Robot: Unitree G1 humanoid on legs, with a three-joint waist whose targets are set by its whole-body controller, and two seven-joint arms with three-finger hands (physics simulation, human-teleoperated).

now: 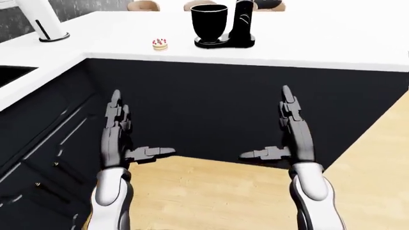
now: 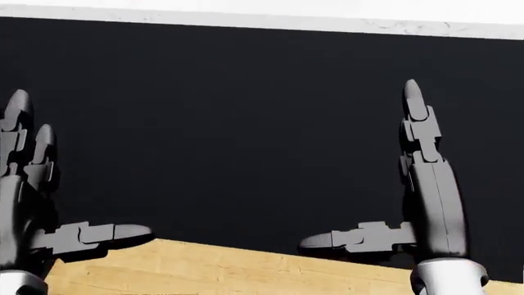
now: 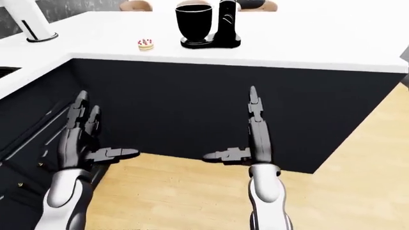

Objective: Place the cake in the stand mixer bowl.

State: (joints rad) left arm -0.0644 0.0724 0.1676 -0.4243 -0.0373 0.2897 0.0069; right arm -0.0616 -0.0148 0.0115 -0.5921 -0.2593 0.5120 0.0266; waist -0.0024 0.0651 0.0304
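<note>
Nearest the camera, both arms reach out low over the light wooden floor (image 1: 211,191), white forearms ending in grey three-finger hands. The left hand (image 1: 121,139) is released, its two long fingers pointing up the left-eye view and its thumb stretched sideways toward the middle; it grasps nothing. The right hand (image 1: 291,136) mirrors it, fingers straight and spread, thumb pointing toward the left hand, also empty. The two hands are well apart and touch nothing.

Beyond them stands the black cabinet face (image 1: 224,110) of a counter, which fills most of the head view as a flat dark field under a thin white edge. In the left-eye view, further black cabinet fronts with small handles run down the left side.

Above lies the white countertop (image 1: 320,43). On it, left of centre in the left-eye view, sits the small cake (image 1: 159,44), upright and well apart from both hands. Just right of it stands the black stand mixer (image 1: 243,24) with its black bowl (image 1: 209,21) on the base. Far left on the counter stands a white object with a round base (image 1: 44,24).
</note>
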